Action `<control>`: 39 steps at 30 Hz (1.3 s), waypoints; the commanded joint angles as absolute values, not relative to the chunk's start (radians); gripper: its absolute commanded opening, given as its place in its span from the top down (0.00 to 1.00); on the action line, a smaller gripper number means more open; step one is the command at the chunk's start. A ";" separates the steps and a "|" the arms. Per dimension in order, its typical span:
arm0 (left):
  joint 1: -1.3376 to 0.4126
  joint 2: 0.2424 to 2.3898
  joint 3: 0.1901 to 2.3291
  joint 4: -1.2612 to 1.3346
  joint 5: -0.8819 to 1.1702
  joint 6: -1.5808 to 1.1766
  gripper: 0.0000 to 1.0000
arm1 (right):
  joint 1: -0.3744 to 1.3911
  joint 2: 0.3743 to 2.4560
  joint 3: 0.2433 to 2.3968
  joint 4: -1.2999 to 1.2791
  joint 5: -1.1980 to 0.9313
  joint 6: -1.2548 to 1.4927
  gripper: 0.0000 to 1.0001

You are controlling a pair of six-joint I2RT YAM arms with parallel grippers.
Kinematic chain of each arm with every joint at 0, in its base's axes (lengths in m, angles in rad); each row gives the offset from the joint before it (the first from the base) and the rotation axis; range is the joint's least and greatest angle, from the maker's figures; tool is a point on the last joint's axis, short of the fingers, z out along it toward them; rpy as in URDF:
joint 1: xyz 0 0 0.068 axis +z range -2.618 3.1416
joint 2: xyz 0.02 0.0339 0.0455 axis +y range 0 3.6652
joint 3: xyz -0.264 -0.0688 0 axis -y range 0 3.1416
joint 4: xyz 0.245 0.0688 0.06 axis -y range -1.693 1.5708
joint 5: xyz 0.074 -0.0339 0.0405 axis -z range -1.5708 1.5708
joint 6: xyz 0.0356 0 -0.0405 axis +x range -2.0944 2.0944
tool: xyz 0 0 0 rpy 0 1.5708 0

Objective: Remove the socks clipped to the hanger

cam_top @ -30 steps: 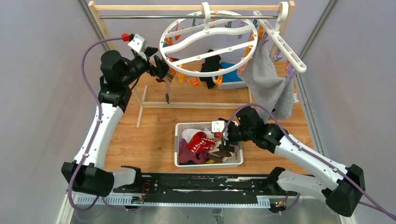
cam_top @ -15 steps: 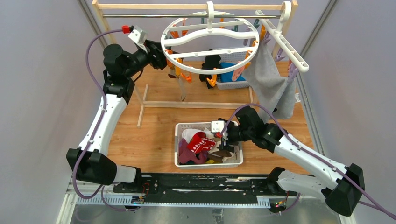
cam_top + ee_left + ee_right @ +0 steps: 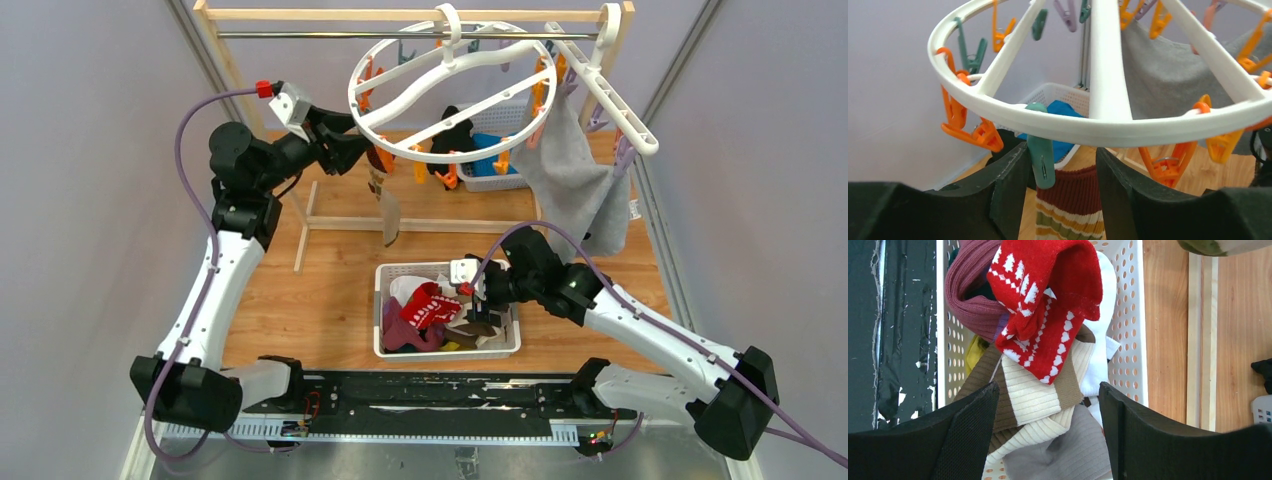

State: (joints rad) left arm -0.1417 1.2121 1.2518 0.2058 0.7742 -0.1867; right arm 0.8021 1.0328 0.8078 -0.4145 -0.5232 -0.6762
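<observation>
Stillness holds on the near side: the right pincer (image 3: 1048, 390) hangs where it did a second ago, jaws wide and empty, directly above the white perforated plastic basket (image 3: 447, 352). Under it a red sock with a white pattern (image 3: 1045, 305) lies on top of brown-and-cream, white and maroon ones already off the hanger. The change is all farther out. The left pincer (image 3: 1062, 155) has drawn its jaws in from wide to about half, and they now straddle a teal plastic clip (image 3: 1040, 165) without yet pinching it. The clip sits close against one finger, perhaps touching, though the wrist view is too oblique to be sure, and a clear gap shows on the other side. Just below the pincer, held by that clip, hangs a ribbed brown sock with cream and olive stripes (image 3: 1073, 210). Right above the pincer runs the rim of the large round white plastic hanger (image 3: 455, 95), which has swung and now sits tilted under its rail. I judge the squeeze that frees this sock is under way but not finished. Beyond the pincer a dark cloth lies by the far basket. The right arm lies low, elbow bent, forearm reaching in from its base with the wrist turned down. The left arm rises steeply from its base to a high elbow, then turns its forearm across toward the ring, fingers about level.
</observation>
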 commanded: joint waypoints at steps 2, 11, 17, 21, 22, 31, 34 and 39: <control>-0.179 1.127 1.198 0.253 0.830 -0.162 0.46 | 0.788 1.042 0.814 -0.397 -0.543 -0.686 0.28; -0.240 1.070 1.158 0.230 0.864 -0.163 0.45 | 0.788 1.055 0.824 -0.402 -0.542 -0.683 0.28; -0.271 1.067 1.126 0.215 0.838 -0.182 0.47 | 0.785 1.066 0.889 -0.397 -0.547 -0.656 0.28; -0.307 1.075 1.126 0.213 0.781 -0.227 0.51 | 0.756 1.101 0.968 -0.344 -0.589 -0.569 0.28; -0.314 1.079 1.128 0.213 0.769 -0.242 0.53 | 0.744 1.105 0.977 -0.294 -0.606 -0.539 0.28; -0.323 1.101 1.160 0.213 0.725 -0.354 0.56 | 0.701 1.132 0.957 0.135 -0.625 -0.257 0.28; -0.326 1.104 1.165 0.212 0.727 -0.383 0.56 | 0.693 1.186 0.977 0.223 -0.623 -0.157 0.28; -0.332 1.107 1.174 0.212 0.734 -0.423 0.56 | 0.684 1.263 0.966 0.422 -0.609 -0.012 0.28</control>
